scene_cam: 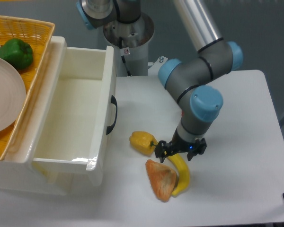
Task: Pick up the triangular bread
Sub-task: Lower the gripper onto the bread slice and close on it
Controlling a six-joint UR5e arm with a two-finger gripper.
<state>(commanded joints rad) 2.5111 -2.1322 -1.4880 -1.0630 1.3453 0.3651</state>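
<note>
Approach step: pincer (176, 156), jaws open, hovers just above-right of the triangular bread (161, 179), beside the banana (181, 173); next, shift down-left and descend.

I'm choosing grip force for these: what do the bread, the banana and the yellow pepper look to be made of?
Bread: matte, mottled orange-brown crust; probably foam or soft plastic, though real bread cannot be excluded. Banana: smooth, evenly yellow with a slight sheen, likely plastic. Yellow pepper: smooth, uniformly coloured lobes, likely plastic too. All three look like toy food, but the picture cannot settle hardness.
</note>
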